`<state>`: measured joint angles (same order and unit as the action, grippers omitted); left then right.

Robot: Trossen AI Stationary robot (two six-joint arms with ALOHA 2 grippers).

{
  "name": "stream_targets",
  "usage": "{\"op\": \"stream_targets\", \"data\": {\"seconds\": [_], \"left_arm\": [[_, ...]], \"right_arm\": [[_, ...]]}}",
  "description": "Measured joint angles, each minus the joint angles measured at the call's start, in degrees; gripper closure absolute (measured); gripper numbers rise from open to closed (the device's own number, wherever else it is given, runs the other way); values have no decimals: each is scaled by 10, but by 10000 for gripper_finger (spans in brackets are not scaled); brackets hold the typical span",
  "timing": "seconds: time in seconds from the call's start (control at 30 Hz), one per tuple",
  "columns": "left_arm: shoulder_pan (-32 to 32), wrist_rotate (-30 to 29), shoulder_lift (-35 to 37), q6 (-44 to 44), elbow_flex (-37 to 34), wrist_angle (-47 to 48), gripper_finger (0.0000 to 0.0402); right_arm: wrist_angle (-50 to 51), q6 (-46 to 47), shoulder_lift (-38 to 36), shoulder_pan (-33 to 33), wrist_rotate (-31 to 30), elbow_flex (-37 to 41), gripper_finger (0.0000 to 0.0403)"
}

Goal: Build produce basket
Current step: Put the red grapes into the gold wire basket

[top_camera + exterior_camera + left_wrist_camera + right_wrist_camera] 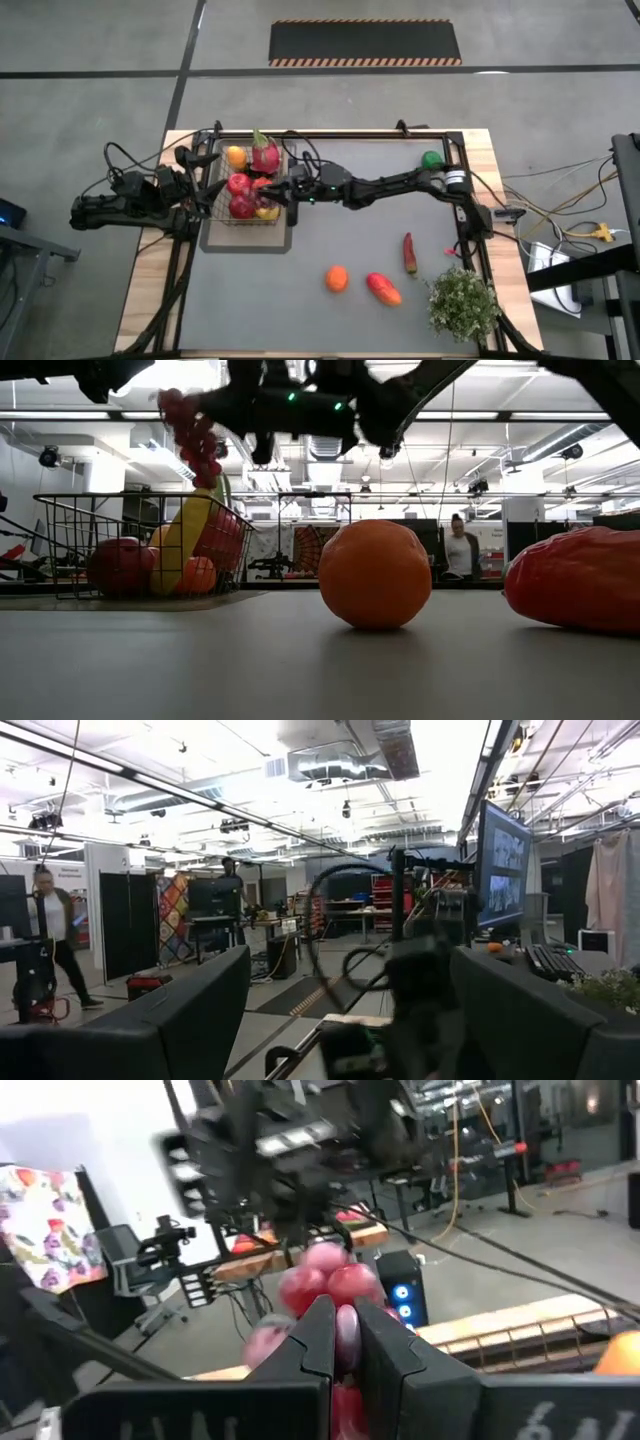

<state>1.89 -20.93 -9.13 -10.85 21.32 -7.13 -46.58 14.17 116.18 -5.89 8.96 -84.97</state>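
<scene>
The wire-mesh basket (215, 215) stands at the table's left and holds an orange (235, 155), a pink dragon fruit (265, 156), red apples (239, 184) and a banana (183, 540). My right gripper (340, 1342) reaches across the table from the right, over the basket's right side (274, 190), shut on a bunch of reddish-purple grapes (192, 438). My left gripper (350, 1020) waits open at the basket's left (205, 192), tilted slightly upward, with nothing between its fingers. My right gripper pinches the grape bunch between its two fingers (312, 1345), with grapes (325, 1285) bulging out past the fingertips. The fingers come roughly level from the table's right. The bunch hangs below them (205, 465) over the basket, lifted clear of the table, its lower end near the banana's tip.
Loose on the grey mat lie an orange (337, 279), a red-orange mango (384, 289), a red chilli (409, 252) and a green lime (431, 159) at the far right. A bushy potted plant (462, 303) stands at the near right corner.
</scene>
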Motion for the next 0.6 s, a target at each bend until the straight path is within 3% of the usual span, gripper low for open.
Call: {"op": "stream_targets", "data": {"seconds": [0.3,0.6], "left_arm": [[0,0,8,0,-1,1,77],[0,0,11,0,-2,1,77]], "right_arm": [[11,34,80,-27,-1,-64,380],[52,61,80,-43,1,-64,253]]}}
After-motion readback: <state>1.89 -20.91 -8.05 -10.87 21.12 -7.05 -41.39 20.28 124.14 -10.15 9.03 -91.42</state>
